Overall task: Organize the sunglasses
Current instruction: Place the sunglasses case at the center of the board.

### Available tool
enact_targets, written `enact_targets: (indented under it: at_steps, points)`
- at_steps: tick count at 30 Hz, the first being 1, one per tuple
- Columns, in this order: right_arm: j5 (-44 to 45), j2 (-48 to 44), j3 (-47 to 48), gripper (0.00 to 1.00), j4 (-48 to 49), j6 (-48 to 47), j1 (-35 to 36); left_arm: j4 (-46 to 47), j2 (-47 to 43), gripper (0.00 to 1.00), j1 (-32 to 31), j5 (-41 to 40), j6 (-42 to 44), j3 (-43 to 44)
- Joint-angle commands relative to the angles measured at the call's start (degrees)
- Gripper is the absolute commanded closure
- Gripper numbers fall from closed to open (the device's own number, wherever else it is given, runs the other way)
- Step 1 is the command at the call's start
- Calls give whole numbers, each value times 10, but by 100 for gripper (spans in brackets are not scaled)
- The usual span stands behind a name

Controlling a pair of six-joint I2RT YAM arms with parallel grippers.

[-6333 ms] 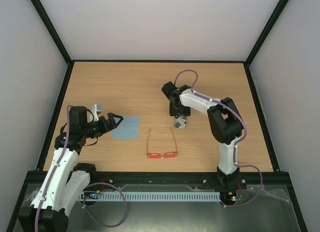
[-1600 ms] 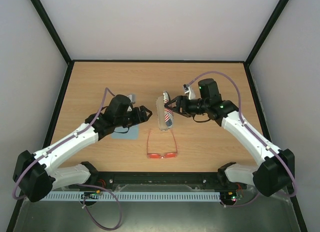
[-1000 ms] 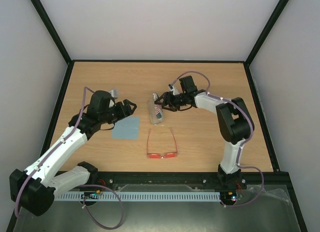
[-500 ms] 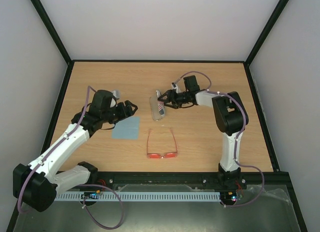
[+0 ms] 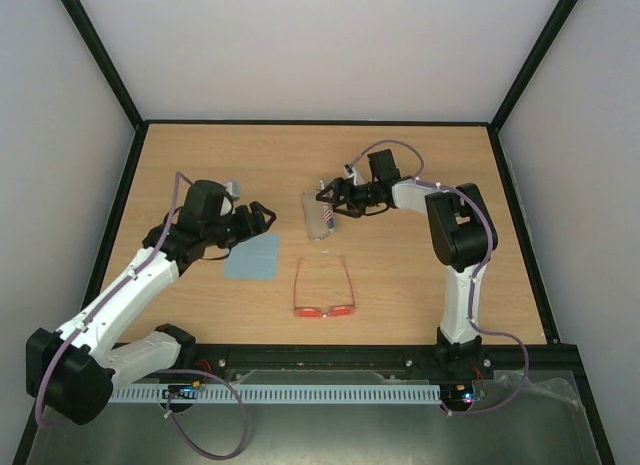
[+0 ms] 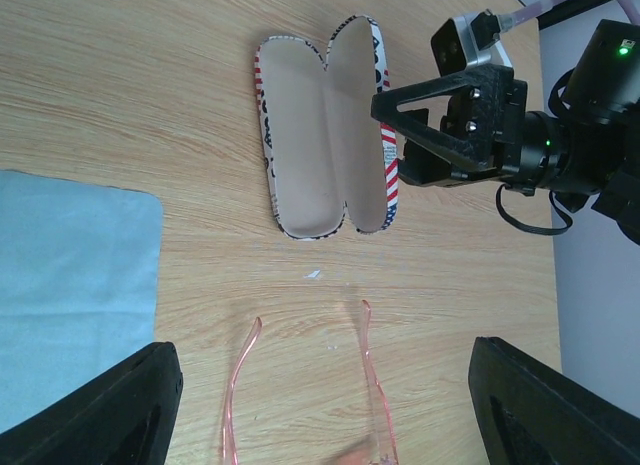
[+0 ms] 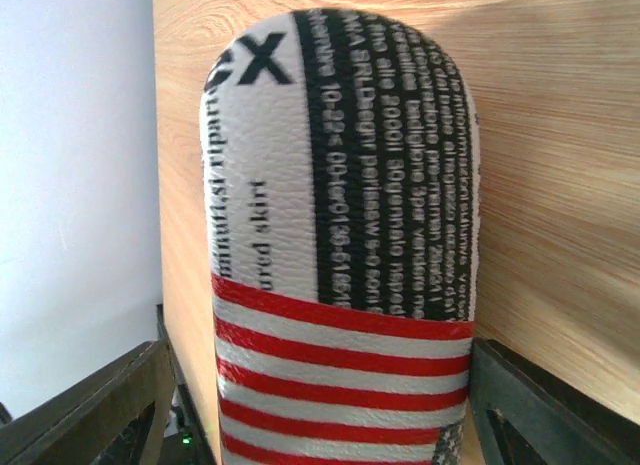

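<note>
The sunglasses (image 5: 323, 290), thin red-orange with red lenses, lie on the table in front of the middle, temple arms pointing away. Only those arms (image 6: 300, 385) show in the left wrist view, below my left gripper (image 6: 320, 415), which hangs open and empty above the table. Beyond them the flag-patterned case (image 5: 318, 215) lies open, its beige lining (image 6: 325, 125) facing up. My right gripper (image 5: 330, 200) is at the case's right half. In the right wrist view that striped shell (image 7: 340, 235) fills the space between its spread fingers (image 7: 90, 405), with a gap on the left side.
A light-blue cloth (image 5: 252, 257) lies flat left of the sunglasses, under my left gripper (image 5: 265, 217). It also shows as the blue cloth (image 6: 70, 285) in the left wrist view. A black frame (image 5: 130, 185) and grey walls bound the wooden table (image 5: 420, 275).
My right gripper's jaws have spread wider around the case, which has settled open on the table. My left arm has barely moved.
</note>
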Motion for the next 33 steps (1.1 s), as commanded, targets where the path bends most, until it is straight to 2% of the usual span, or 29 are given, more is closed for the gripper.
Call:
enact_targets:
  at_steps: [1, 5, 23, 33]
  points:
    - [8, -20, 12, 16, -38, -17, 2, 4, -14, 19, 3, 9, 4, -10]
    - [20, -25, 15, 12, -53, -22, 1, 3, -20, 19, 3, 9, 1, -12]
    - [70, -69, 10, 10, -104, -44, 1, -5, -43, 19, 3, 9, -4, -16]
    - [134, -163, -32, 10, -153, -64, 1, -6, -52, 19, 3, 8, -7, -21]
